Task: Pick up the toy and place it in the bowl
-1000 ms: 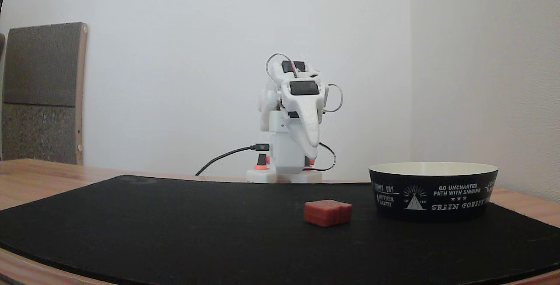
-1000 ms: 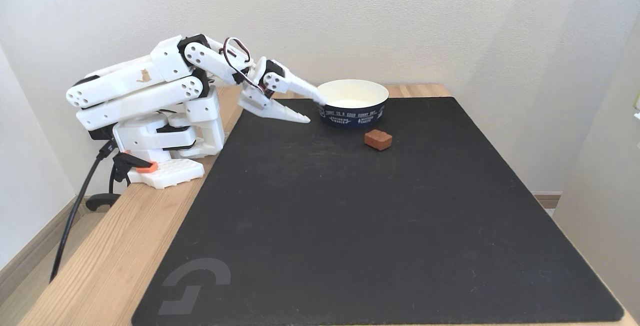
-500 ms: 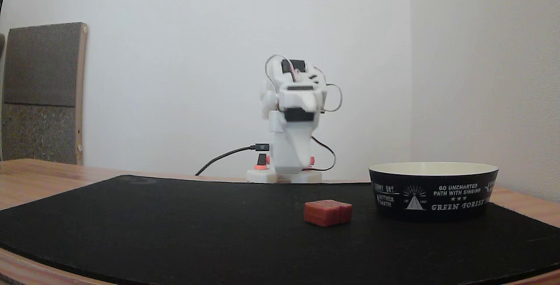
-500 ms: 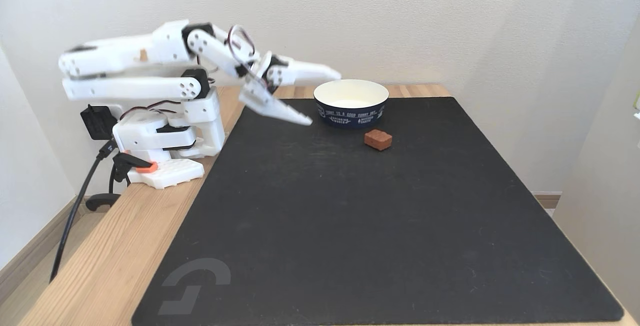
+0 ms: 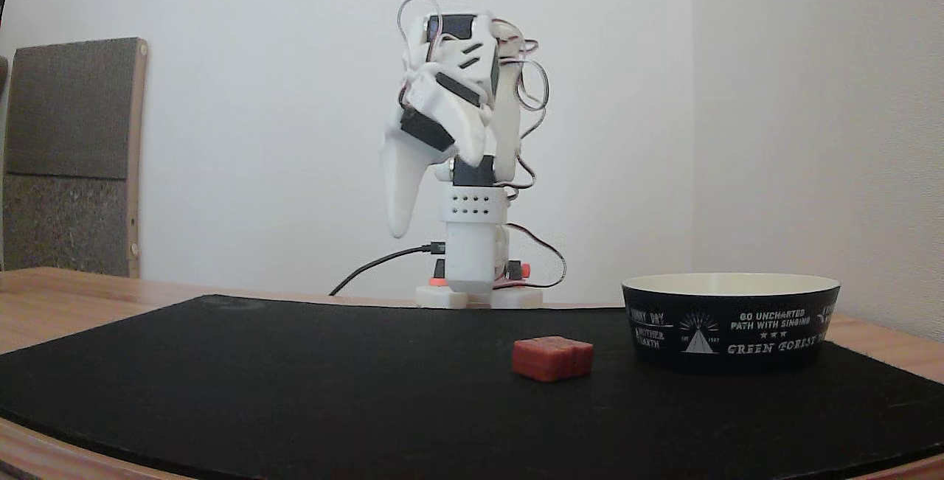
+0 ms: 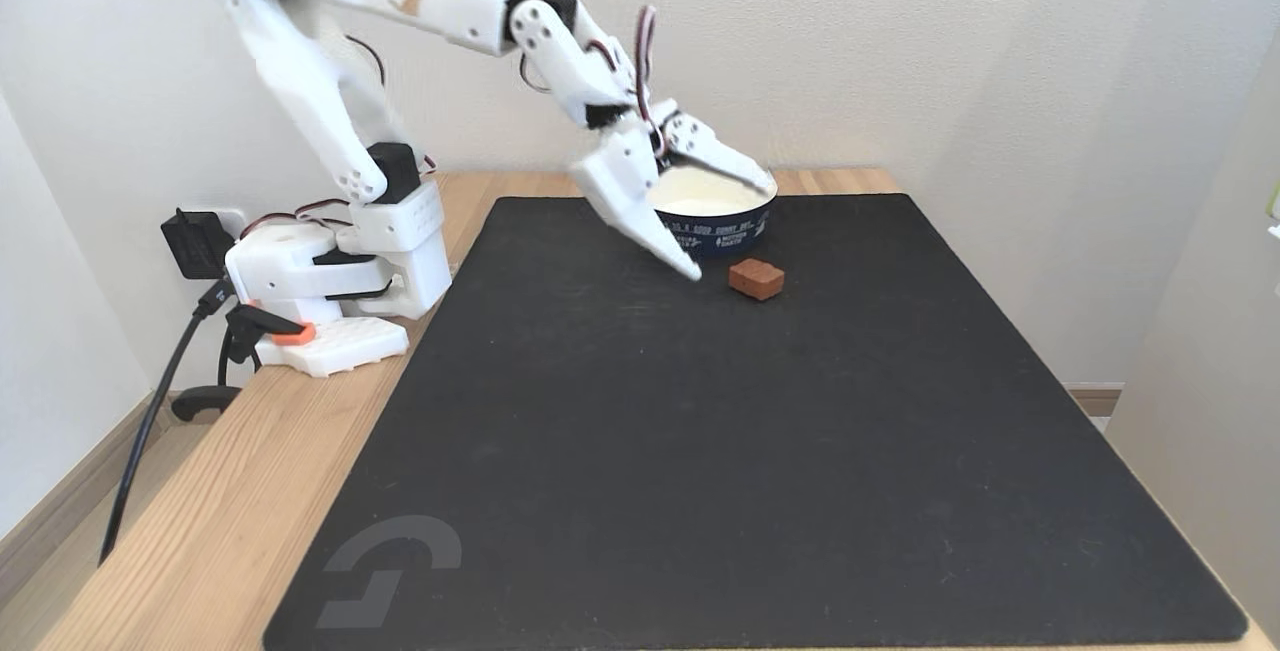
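Observation:
The toy (image 5: pixel 553 358) (image 6: pixel 756 278), a small red block, lies flat on the black mat just in front of the bowl (image 5: pixel 730 321) (image 6: pixel 745 226), which is black outside with white lettering and cream inside. My gripper (image 6: pixel 731 231) (image 5: pixel 451 206) hangs in the air, open wide and holding nothing. In a fixed view its lower fingertip (image 6: pixel 690 273) hovers just left of the toy, while the upper finger (image 6: pixel 740 169) reaches over the bowl's rim. The toy is untouched.
The black mat (image 6: pixel 700 431) covers most of the wooden table (image 6: pixel 200 491). The white arm base (image 6: pixel 330 271) with its cables stands at the mat's far left in that view. A grey board (image 5: pixel 70 155) leans against the wall, and a side wall stands close behind the bowl.
The arm has unfolded from its low rest pose, rising and reaching out toward the toy and bowl. The jaws have spread wider. Toy and bowl have not moved.

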